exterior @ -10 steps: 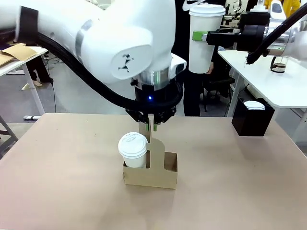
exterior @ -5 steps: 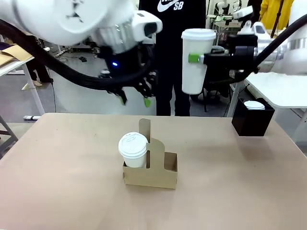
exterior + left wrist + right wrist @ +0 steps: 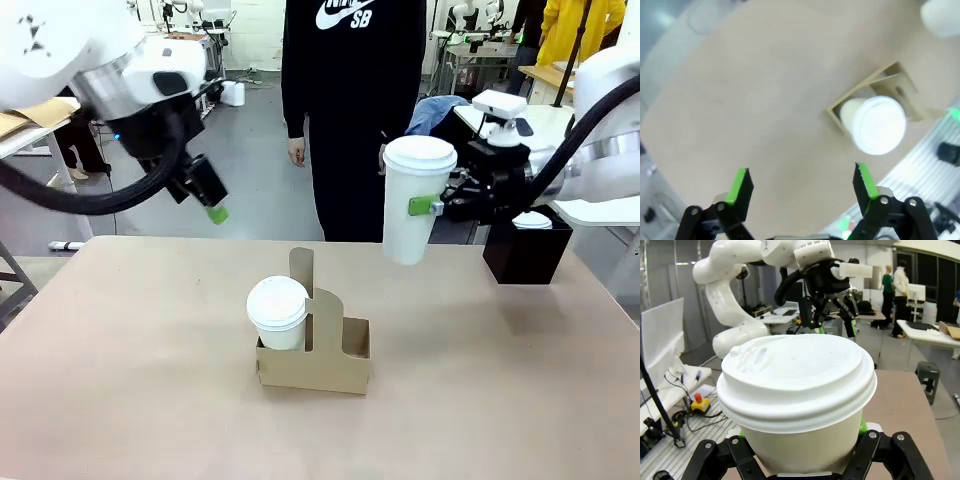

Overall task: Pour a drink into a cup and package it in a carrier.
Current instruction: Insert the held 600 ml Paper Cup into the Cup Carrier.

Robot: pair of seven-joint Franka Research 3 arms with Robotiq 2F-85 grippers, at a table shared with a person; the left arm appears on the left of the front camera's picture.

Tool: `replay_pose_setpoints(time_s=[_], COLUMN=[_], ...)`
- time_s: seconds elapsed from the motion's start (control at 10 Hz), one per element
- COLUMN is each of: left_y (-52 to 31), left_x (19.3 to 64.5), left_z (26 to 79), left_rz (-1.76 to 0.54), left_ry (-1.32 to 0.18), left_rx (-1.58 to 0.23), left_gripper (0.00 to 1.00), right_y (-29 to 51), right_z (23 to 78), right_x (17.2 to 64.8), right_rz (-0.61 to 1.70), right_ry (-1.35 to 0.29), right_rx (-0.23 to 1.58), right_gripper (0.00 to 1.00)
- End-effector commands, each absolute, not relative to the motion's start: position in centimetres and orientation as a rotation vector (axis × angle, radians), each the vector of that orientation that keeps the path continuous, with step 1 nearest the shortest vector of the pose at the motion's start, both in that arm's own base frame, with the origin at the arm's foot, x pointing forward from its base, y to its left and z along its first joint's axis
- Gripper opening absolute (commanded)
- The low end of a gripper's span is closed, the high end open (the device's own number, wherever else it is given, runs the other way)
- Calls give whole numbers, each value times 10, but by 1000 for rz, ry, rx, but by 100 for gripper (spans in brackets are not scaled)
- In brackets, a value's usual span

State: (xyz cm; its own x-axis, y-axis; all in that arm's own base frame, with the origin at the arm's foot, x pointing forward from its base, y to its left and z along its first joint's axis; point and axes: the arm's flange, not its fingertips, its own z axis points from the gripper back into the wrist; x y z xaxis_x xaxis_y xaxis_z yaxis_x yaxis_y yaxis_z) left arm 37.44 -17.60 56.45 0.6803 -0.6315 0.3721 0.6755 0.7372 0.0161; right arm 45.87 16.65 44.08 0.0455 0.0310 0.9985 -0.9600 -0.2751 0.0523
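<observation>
Left end effector (image 3: pixel 802 185) hangs released, jaws wide, above the tabletop's (image 3: pixel 120 380) far-left edge. Mid-tabletop, the carrier (image 3: pixel 340 365) holds one lidded cup (image 3: pixel 277 312) in its left slot. Right end effector (image 3: pixel 428 207) grasps a second cup (image 3: pixel 410 215) aloft near the far edge.

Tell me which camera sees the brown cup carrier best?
The front view. It shows the carrier whole, from the side: its handle tab, one lidded cup in the left slot, the other slot empty. The left wrist view sees it from above, blurry. The right wrist view faces a second cup, lid up close.
</observation>
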Motion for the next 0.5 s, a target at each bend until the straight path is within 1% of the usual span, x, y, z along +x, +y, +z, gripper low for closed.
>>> replay_pose_setpoints(time_s=[0.0,0.1,0.2,0.3,0.4], left_y=[-169,-176,-176,-164,-147], left_x=[381,374,374,382,384], left_z=[536,565,565,545,522], left_rz=[-677,-736,-736,-733,-794], left_ry=[-377,-370,-370,-369,-374], left_rx=[-75,-126,-126,-116,-207], left_gripper=[100,100,100,100,100], right_y=[167,167,167,167,167], right_z=[454,454,454,454,442], right_x=[458,458,458,458,458], right_rz=[1384,1384,1384,1384,1386], right_ry=[-980,-980,-980,-980,-1003], right_rx=[1425,1425,1425,1425,1418], right_gripper=[81,81,81,81,81])
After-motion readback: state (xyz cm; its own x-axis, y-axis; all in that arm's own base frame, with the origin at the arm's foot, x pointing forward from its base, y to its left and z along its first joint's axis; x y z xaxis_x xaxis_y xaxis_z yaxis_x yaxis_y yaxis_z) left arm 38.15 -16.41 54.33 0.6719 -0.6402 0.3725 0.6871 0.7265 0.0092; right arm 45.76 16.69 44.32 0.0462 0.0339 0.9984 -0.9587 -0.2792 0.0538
